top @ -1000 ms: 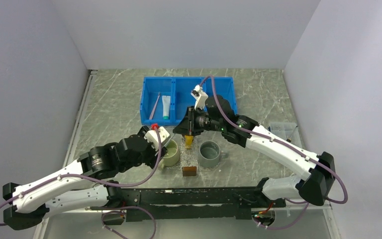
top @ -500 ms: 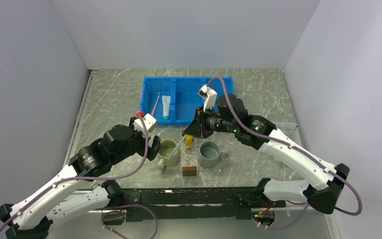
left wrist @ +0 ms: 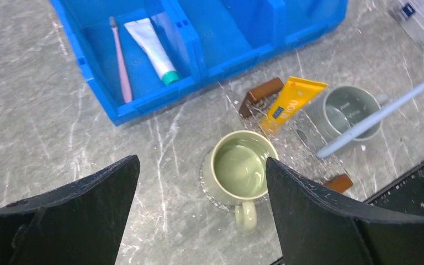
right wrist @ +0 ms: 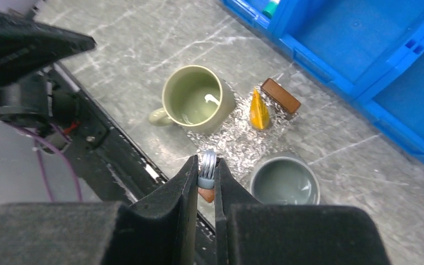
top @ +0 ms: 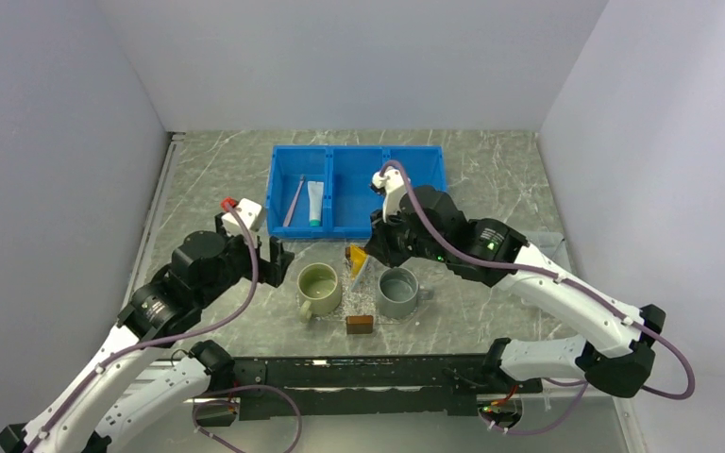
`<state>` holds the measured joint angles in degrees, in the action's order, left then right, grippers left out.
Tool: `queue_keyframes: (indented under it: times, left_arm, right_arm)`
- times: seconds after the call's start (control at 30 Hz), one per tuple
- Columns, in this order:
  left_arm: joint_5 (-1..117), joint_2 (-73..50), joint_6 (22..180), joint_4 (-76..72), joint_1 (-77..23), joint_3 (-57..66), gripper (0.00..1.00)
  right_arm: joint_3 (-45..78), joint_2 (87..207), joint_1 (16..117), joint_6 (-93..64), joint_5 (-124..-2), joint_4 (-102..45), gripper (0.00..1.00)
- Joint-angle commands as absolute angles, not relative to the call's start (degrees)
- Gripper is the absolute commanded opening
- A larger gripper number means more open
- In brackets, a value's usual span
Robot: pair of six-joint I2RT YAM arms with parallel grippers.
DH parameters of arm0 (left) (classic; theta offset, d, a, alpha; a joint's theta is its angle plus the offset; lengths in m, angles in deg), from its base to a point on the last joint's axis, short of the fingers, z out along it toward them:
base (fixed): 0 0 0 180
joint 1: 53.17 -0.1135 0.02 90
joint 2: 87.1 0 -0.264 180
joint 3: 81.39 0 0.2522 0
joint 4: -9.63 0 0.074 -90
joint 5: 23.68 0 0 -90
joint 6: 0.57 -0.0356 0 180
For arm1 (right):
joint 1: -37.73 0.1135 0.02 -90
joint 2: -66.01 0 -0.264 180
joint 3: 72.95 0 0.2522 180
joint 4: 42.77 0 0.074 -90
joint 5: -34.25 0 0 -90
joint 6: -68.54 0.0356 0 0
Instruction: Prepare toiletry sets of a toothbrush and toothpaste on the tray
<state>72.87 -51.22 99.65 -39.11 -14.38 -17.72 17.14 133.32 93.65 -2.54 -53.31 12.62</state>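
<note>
Here the right fingers (right wrist: 183,204) pinch the pale blue toothbrush (left wrist: 381,112) above the tray (left wrist: 303,150), while the left fingers (left wrist: 88,210) gape wide, holding nothing.
The left wrist view shows part of that brush, slanting over the grey mug (left wrist: 337,105); the right wrist view shows just its clamped end. Counted on the desk (top: 217,179): one blue bin (left wrist: 154,99) of three compartments; one tray; two mugs on it, the green mug (left wrist: 242,168) and the grey; two tubes, the yellow toothpaste (left wrist: 290,102) on the tray and the white toothpaste (left wrist: 152,47) in the bin's left compartment beside the pink toothbrush (left wrist: 120,63); two toothbrushes; two brown blocks (left wrist: 260,95).
</note>
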Motion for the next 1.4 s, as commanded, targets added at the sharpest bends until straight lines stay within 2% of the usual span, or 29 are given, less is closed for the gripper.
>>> queue_keyframes:
  times: [0.0, 0.37, 1.37]
  left_arm:
    - [75.83, -53.59, 101.73, -36.3, -17.07, -18.23, 0.91]
    - [77.03, -56.4, 102.0, -36.27, -18.95, -19.48, 0.94]
    - [76.79, -57.44, 101.79, -36.65, -19.53, -19.6, 0.95]
  right_arm:
    - [20.23, 135.14, 96.84, -5.54, -43.45, 15.19, 0.0]
    - [17.71, 138.33, 98.89, -5.63, -39.38, 11.22, 0.0]
    - [13.36, 145.5, 100.58, -3.38, -39.44, 4.98, 0.0]
